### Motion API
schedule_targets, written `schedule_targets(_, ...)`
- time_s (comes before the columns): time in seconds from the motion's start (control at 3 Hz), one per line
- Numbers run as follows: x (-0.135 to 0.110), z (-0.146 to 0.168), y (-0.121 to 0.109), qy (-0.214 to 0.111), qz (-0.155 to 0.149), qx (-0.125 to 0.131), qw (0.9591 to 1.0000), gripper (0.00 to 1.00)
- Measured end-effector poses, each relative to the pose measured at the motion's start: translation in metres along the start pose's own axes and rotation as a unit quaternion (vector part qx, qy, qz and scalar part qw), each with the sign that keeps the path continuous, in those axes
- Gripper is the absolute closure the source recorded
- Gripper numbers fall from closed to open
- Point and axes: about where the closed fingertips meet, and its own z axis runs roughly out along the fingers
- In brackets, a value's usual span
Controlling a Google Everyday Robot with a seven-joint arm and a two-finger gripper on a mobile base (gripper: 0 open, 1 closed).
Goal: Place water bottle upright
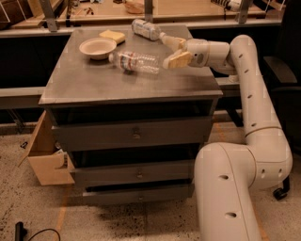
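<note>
The water bottle [135, 62] lies on its side on the grey cabinet top [108, 84], cap end pointing left toward the bowl. It is slim, clear and ribbed, with a pale label with reddish marks. My gripper [173, 51] hovers just right of the bottle's base, near the top's back right. It is open and empty, with one tan finger [171, 42] behind and the other [178, 60] in front. A stouter bottle [146, 29] with a wide white label lies on its side at the back edge, behind the gripper.
A beige bowl [97, 47] and a yellow sponge [112, 36] sit at the back left of the top. The cabinet has drawers [136, 134] below. A cardboard box [44, 157] stands on the floor at its left. A workbench [188, 9] runs behind.
</note>
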Motion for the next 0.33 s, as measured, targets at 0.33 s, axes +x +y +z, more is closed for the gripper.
schedule_targets(0.33,0.0000,0.0000,-0.0001,0.001,0.001,0.000,1.0000,0.00)
